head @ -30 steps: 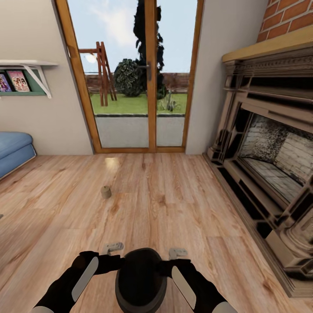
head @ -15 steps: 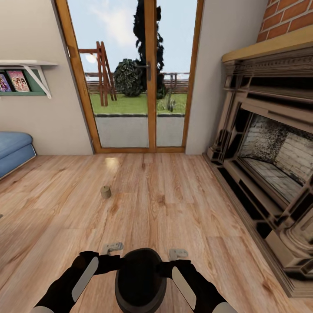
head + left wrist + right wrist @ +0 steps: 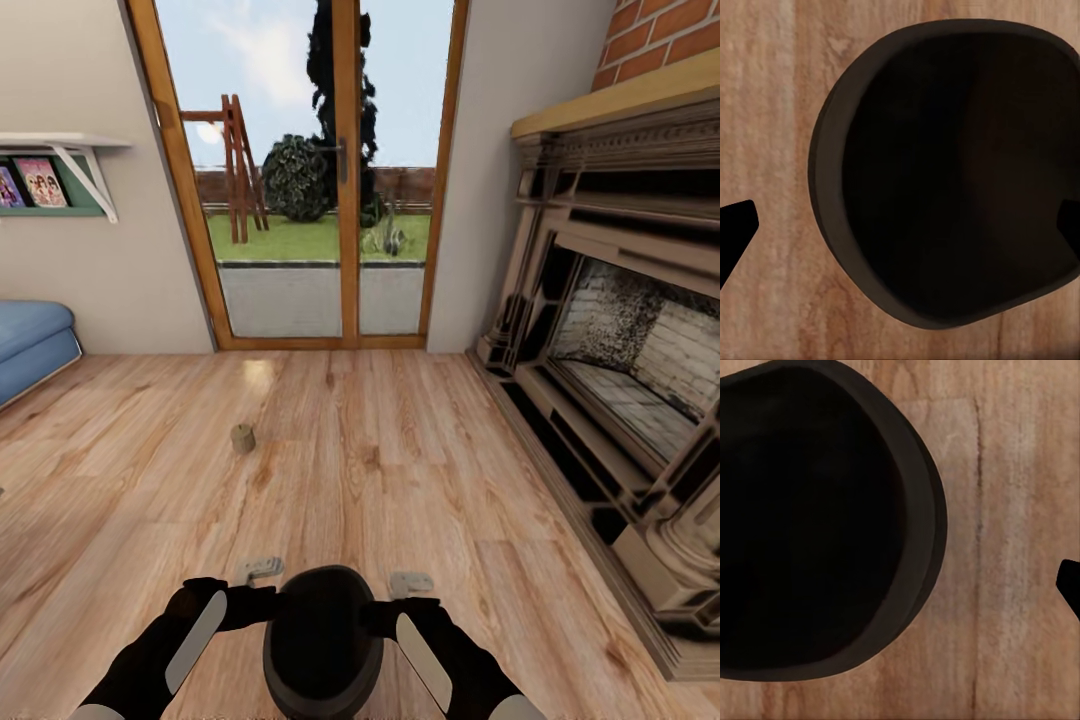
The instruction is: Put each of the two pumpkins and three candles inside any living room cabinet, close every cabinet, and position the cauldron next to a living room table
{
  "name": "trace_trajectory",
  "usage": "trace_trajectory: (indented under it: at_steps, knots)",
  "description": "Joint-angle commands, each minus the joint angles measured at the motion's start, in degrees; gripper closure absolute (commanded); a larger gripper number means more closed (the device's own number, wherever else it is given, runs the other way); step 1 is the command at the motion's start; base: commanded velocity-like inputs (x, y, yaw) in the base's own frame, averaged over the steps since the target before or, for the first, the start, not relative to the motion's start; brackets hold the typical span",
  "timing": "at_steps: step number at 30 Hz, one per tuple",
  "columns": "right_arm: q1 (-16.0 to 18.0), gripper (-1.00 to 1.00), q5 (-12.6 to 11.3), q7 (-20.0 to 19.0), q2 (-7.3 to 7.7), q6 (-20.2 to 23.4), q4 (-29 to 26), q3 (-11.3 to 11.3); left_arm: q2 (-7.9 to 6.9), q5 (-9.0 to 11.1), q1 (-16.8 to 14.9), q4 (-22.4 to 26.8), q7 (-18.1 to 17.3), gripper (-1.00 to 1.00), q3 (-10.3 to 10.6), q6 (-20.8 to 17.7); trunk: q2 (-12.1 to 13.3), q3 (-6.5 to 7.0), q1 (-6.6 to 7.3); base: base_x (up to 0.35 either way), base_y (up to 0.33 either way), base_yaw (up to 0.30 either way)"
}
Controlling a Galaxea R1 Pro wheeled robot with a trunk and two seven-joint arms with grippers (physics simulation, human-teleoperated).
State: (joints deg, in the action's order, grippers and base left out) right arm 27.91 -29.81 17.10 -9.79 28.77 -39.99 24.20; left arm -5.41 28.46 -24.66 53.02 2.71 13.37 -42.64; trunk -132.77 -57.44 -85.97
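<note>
The black cauldron (image 3: 323, 640) sits low in the head view, between my two forearms, with its dark open mouth facing up. My left gripper (image 3: 262, 571) stands open just ahead of its left side, and the left wrist view has the two fingertips far apart over the cauldron (image 3: 945, 172). Ahead of the right side is my right gripper (image 3: 410, 582), also open, with one fingertip (image 3: 1071, 585) at the picture's edge beside the cauldron (image 3: 810, 517). A short stubby candle (image 3: 243, 438) stands alone on the wood floor ahead and to the left. Pumpkins and cabinet are out of view.
A large dark fireplace (image 3: 620, 380) runs along the right wall. Glass patio doors (image 3: 310, 170) close the far wall. A blue sofa corner (image 3: 30, 345) sits at the left under a wall shelf (image 3: 60, 170). Bare wood floor (image 3: 400, 460) lies between.
The whole view has edged very slightly. The cauldron, the candle and both grippers keep their places.
</note>
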Motion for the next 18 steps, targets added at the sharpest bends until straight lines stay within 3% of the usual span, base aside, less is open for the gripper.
trace_trajectory:
  at_steps: [1,18]
  knots:
    - [0.04,-1.00,-0.60,0.56,0.03,0.12,-0.08,0.23,-0.06,0.36,-0.03,0.07,0.28,-1.00,0.17,-0.17,-0.44,-0.24,-0.21,0.000,0.000,0.000]
    - [0.04,-1.00,-0.60,0.47,0.03,0.05,-0.08,0.23,-0.04,0.25,-0.03,0.07,0.28,-1.00,0.17,-0.08,-7.26,-3.29,-3.95,0.000,0.000,0.000]
